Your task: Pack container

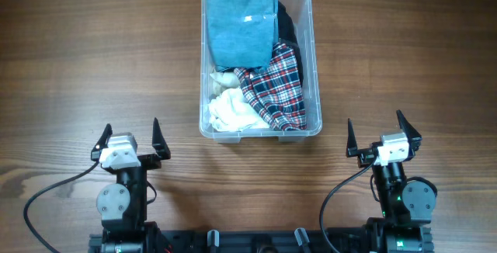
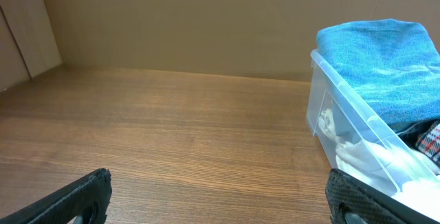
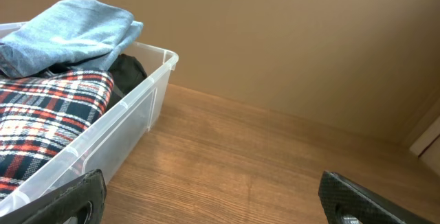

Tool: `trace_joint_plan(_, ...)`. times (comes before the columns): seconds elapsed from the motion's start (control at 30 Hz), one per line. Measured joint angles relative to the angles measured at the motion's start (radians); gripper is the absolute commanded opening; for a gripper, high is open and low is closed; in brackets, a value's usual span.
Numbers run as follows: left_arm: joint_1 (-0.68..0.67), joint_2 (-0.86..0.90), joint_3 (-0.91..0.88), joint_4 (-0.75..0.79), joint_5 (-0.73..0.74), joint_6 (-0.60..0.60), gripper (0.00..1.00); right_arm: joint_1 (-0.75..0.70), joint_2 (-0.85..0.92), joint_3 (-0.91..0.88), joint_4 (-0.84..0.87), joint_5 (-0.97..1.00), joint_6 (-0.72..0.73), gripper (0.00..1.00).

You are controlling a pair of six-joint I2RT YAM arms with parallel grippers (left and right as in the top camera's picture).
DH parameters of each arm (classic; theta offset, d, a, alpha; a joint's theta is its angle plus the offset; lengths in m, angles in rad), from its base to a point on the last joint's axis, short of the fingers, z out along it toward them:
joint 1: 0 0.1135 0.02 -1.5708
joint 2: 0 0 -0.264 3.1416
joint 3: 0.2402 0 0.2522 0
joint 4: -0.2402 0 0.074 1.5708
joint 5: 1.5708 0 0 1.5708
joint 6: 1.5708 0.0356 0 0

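The clear plastic container (image 1: 314, 67) stands at the table's far middle. It holds a folded blue towel (image 1: 242, 20), a red plaid cloth (image 1: 278, 86), a white cloth (image 1: 230, 112) and a dark cloth (image 1: 285, 22). My left gripper (image 1: 130, 138) is open and empty near the front left, apart from the container. My right gripper (image 1: 384, 133) is open and empty near the front right. The container also shows in the left wrist view (image 2: 344, 124) and in the right wrist view (image 3: 130, 124).
The wooden table (image 1: 93, 59) spreads bare on both sides of the container. A brown wall (image 2: 206, 25) rises behind the table. Black cables (image 1: 46, 195) run by each arm base at the front edge.
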Motion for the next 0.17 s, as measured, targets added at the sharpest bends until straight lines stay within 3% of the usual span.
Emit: trace_joint_plan(0.17, 0.000, 0.000, 0.000, 0.000, 0.000, 0.000, 1.00, 0.000, 0.000, 0.000, 0.000, 0.000, 0.000, 1.00)
